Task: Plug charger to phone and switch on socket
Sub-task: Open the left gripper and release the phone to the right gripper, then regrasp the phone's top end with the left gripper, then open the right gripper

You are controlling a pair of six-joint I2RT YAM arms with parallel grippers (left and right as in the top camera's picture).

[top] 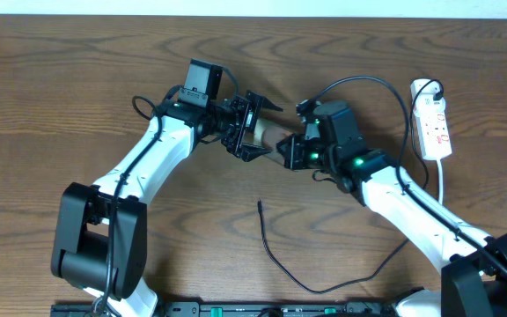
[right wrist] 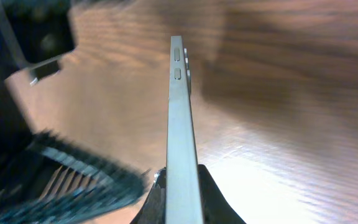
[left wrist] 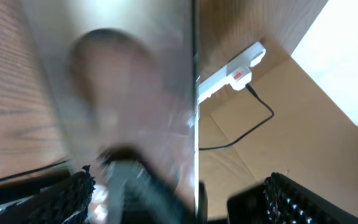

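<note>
Mid-table, right gripper (top: 287, 151) clamps the phone (right wrist: 182, 124); left gripper (top: 255, 130) gapes wide around it. Loose charger (top: 260, 216) lies toward the front edge, socket (top: 436, 123) at the right edge.

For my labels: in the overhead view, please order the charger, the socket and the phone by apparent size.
1. charger, the longest span.
2. socket.
3. phone; only a small part shows, so its rank is unsure.

phone (left wrist: 123, 93) — blurred, left wrist | lower end cut off, right wrist | socket (left wrist: 232, 70) — partly behind phone
</note>
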